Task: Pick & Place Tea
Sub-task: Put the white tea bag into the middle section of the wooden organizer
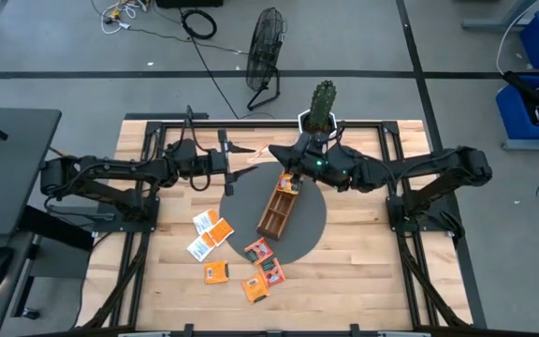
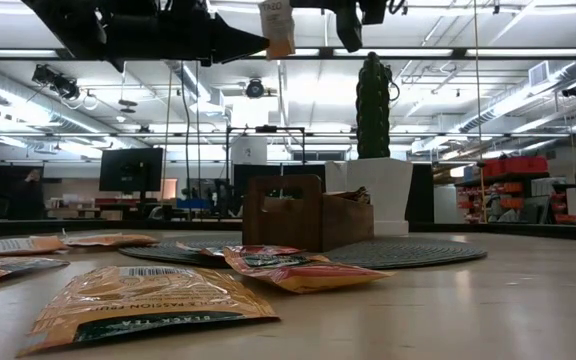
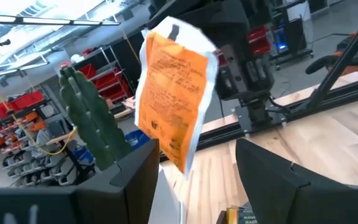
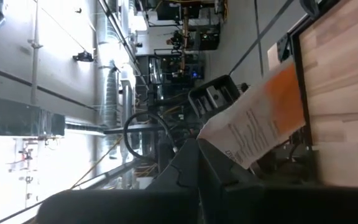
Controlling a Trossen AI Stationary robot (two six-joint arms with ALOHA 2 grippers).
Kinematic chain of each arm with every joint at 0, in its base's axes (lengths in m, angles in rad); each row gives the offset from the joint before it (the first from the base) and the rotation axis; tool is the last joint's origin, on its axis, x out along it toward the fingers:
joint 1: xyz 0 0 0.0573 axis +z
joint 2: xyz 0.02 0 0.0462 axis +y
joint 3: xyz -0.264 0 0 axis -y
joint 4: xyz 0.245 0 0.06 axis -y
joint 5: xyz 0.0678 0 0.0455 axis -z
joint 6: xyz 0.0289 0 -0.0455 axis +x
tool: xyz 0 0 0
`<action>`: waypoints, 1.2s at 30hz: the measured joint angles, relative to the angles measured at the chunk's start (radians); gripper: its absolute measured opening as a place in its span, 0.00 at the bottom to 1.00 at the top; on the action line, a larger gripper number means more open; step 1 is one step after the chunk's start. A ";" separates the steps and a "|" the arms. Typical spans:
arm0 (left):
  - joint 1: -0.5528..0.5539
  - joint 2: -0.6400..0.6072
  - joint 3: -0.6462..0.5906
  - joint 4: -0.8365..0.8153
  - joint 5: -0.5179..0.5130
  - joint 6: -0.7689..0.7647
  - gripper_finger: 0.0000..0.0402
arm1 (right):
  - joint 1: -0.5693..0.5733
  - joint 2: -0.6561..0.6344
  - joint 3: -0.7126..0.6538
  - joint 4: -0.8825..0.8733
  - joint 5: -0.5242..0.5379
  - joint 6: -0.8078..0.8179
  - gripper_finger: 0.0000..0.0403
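The right gripper [image 1: 288, 168] is holding an orange tea sachet [image 3: 173, 93] aloft above the far end of the wooden compartment tray [image 1: 279, 208], its fingers pinched on one edge of the packet so that the rest is hanging free. In the left wrist view the sachet is dangling from the dark fingers above it, beside the green cactus [image 3: 92, 121]; in the low view it is hanging high over the tray [image 2: 303, 215].

To do this step well, the right arm should be holding the sachet still in the air, and letting go only once the left gripper has closed on it; dropped from this height, the light packet would likely flutter off onto the round grey mat [image 1: 312, 225].

The left gripper [image 1: 241, 161] is hovering just beside the sachet, fingers parted and holding nothing.

More sachets [image 1: 215, 227] are lying scattered on the counter [image 1: 363, 271], near the tray.
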 joint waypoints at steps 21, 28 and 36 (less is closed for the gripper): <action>0.016 0.053 0.011 0.008 -0.037 -0.002 0.32 | 0.000 0.000 0.000 0.003 -0.019 0.036 0.00; 0.024 0.055 0.049 -0.003 -0.038 -0.081 0.10 | 0.001 0.000 0.001 -0.002 -0.019 0.037 0.00; 0.029 0.054 0.067 -0.057 -0.033 -0.105 0.02 | -0.001 0.000 0.001 -0.006 -0.052 -0.006 0.00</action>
